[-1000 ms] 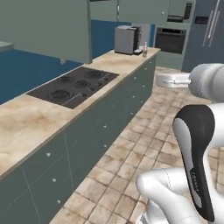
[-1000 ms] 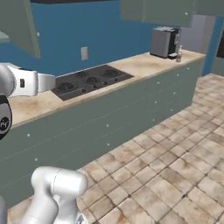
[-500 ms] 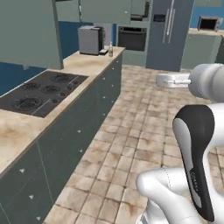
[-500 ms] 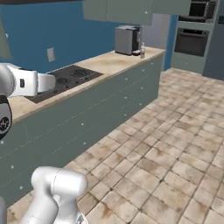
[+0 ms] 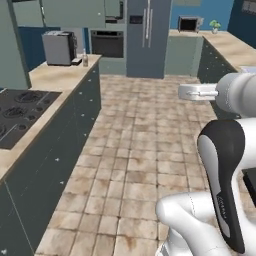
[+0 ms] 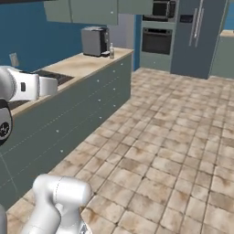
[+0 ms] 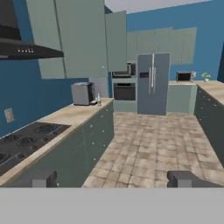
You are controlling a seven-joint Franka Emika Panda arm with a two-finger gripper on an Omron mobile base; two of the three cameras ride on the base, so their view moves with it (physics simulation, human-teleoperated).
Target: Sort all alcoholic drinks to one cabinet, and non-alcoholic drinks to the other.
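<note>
Nearest, at the bottom of the hand view, the two-finger gripper [image 7: 113,179] holds nothing, its dark fingertips [image 7: 43,178] spread as wide as they go over the brown tiled floor [image 7: 148,144]. In the lower left lies the black four-ring hob [image 7: 26,142], set into the long beige stone counter [image 7: 74,114] that runs away toward the centre. At its far end stands a grey boxy appliance [image 7: 82,93] with a small slim bottle-like item [image 7: 99,99] just beside it, too small to tell whether it is one of the drinks. Above, in the upper left, hang the grey-green flat-doored wall cabinets [image 7: 83,43], some doors standing open. Beyond, at the centre, is the tall grey double-door fridge [image 7: 152,83]. This looks like a travelling step with no sorting done. To do it well, the base should square up close to the counter under the cabinets before the arm reaches, keeping the empty hand high and clear of the counter edge.
</note>
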